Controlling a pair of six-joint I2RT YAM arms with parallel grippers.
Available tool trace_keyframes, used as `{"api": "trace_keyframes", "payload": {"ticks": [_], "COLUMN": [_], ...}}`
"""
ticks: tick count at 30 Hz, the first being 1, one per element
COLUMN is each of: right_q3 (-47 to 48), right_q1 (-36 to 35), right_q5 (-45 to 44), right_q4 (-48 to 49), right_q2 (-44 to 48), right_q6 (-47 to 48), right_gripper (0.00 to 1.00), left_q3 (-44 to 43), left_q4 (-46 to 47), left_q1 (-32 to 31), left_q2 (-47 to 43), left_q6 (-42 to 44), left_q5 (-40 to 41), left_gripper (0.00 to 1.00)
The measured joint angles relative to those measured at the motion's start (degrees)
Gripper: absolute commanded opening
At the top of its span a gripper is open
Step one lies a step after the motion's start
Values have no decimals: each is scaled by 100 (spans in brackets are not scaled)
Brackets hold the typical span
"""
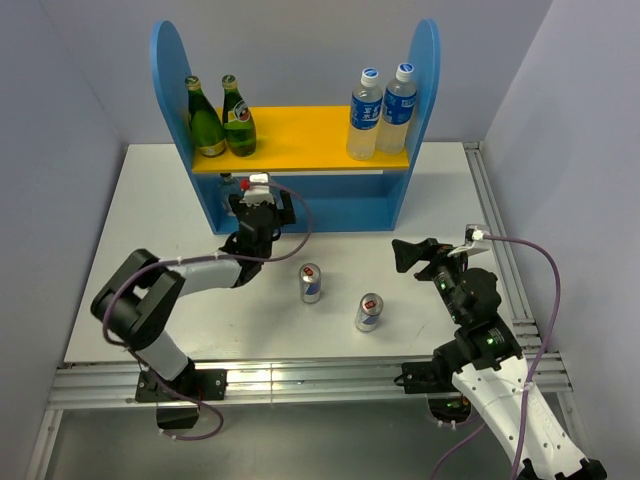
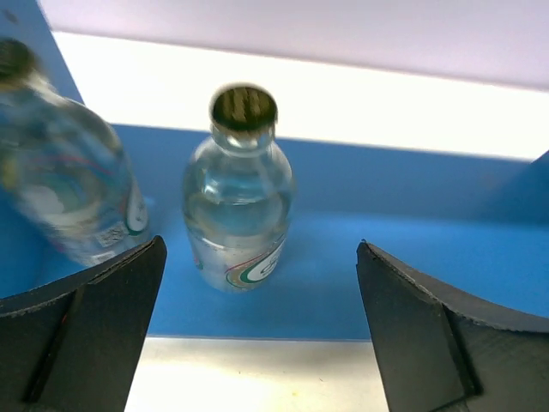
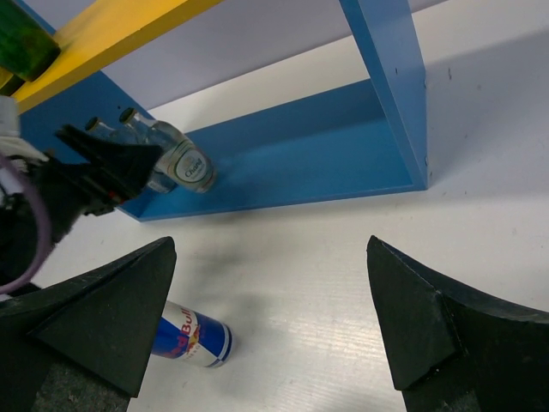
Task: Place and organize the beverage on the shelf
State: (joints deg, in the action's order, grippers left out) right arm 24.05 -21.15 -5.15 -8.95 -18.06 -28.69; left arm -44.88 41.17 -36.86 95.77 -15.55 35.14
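Observation:
The blue shelf (image 1: 410, 120) has a yellow upper board carrying two dark green bottles (image 1: 222, 118) at its left. Two short clear bottles with green labels stand on its blue lower level (image 2: 412, 257): one (image 2: 240, 202) straight ahead of my left gripper (image 2: 262, 249), one (image 2: 69, 184) further left. My left gripper (image 1: 258, 200) is open and empty, just in front of them at the shelf's lower left. Two silver-blue-red cans (image 1: 311, 283) (image 1: 369, 312) stand on the table. My right gripper (image 1: 418, 255) (image 3: 270, 247) is open and empty, above the table to the right of the cans, with one can (image 3: 193, 336) by its left finger.
Two taller clear plastic bottles with blue caps (image 1: 382, 110) stand on the right of the yellow board. The right part of the lower level (image 3: 317, 159) is bare. Grey walls close in the table on three sides, and a metal rail (image 1: 495, 240) runs along its right edge.

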Motion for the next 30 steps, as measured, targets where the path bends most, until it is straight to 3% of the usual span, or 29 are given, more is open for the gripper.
{"api": "trace_keyframes", "payload": {"ticks": [10,15,23,27,30], "right_q3": [-7,-7,-7,-9,-9], "right_q1": [0,0,0,0,0], "right_q5": [-7,-20,-22,-22,-22], "right_q4": [-26,-31,-33,-33,-33], "right_q2": [35,37,39,39,31], "right_q6": [0,0,-2,-2,-2], "right_gripper": [99,99,99,99,99], "left_q3": [1027,1628,2437,2586,2592], "left_q4": [-437,-1213,-2894,-3353,-3399], "left_q1": [-498,-1646,-3904,-4951,-5174], "left_q2": [-1755,-3082,-5110,-5274,-4863], "left_q6": [-61,-396,-1639,-2140,-2367], "left_q5": [669,881,1456,1875,2041], "left_gripper": [99,98,98,98,97]}}
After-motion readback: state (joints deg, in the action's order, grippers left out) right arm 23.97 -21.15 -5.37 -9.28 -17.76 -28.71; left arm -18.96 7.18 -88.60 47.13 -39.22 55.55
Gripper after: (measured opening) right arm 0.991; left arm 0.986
